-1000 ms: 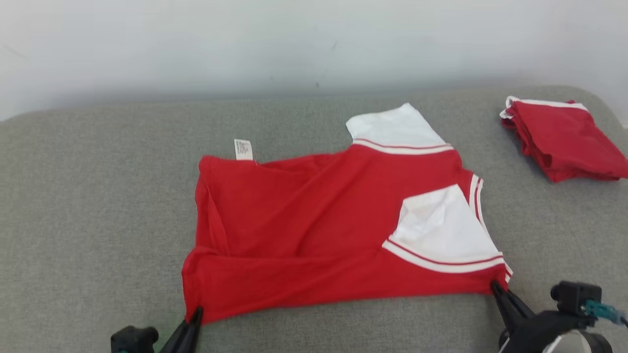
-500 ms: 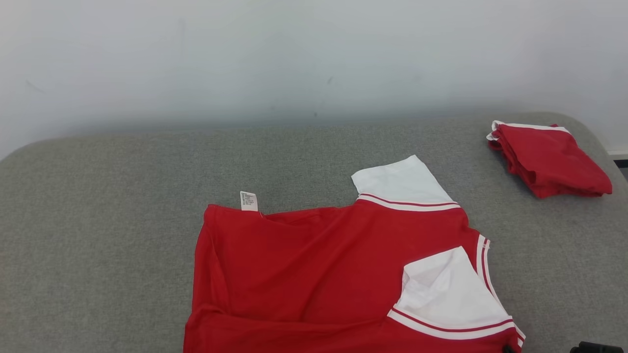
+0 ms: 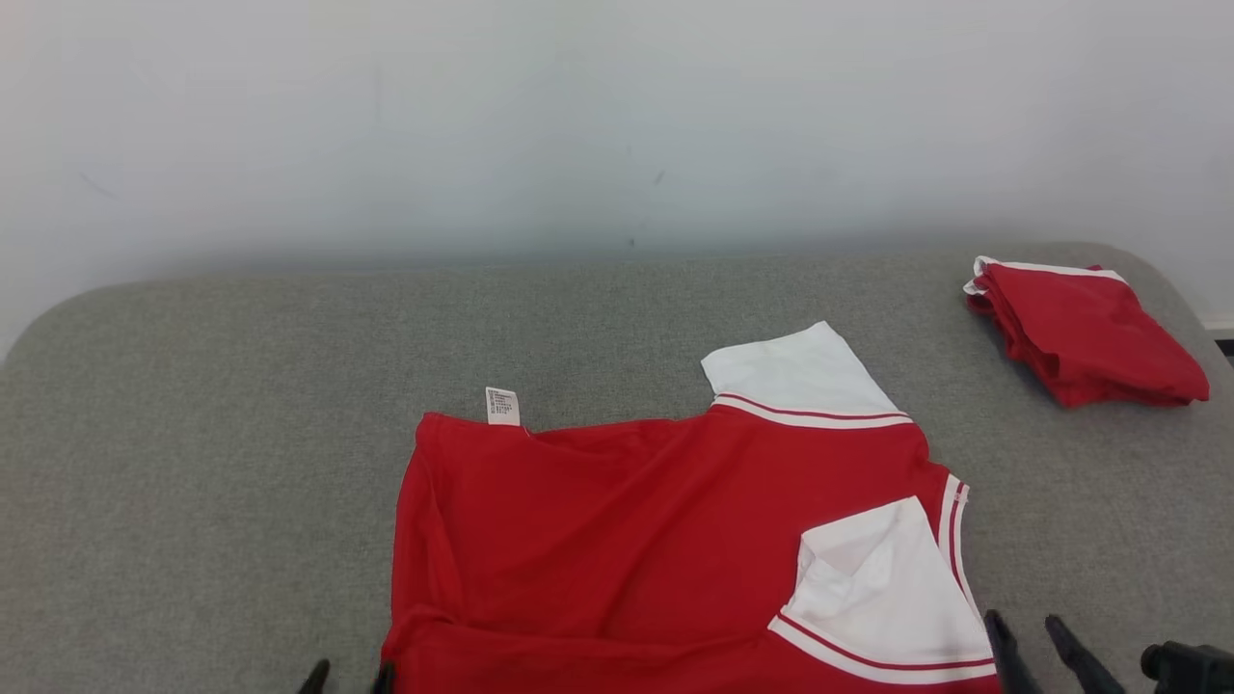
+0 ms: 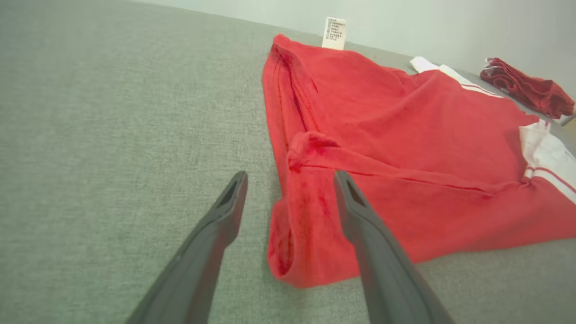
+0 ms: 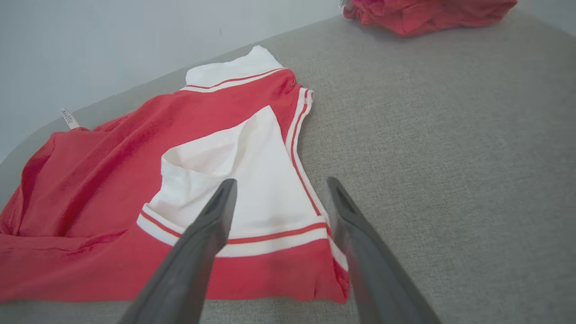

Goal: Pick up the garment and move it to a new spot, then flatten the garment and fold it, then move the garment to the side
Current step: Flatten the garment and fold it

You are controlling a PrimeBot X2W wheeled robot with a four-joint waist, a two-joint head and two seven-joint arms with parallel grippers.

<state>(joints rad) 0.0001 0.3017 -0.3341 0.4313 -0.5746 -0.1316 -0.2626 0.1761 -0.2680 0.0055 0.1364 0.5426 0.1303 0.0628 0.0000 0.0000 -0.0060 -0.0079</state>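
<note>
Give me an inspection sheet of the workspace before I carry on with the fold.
Surface: grey cushion, no stains seen.
Job's things: red shirt lying spread but creased; near sleeve, white, folded onto the body; far sleeve sticking out; label at the far edge.
Clutter: folded red pile at the far right, apart from the shirt.
Grippers: left gripper open at the shirt's near left corner; right gripper open at its near right corner; neither holds cloth.
Cables: nothing seen.
Surroundings: pale wall behind the cushion.
</note>
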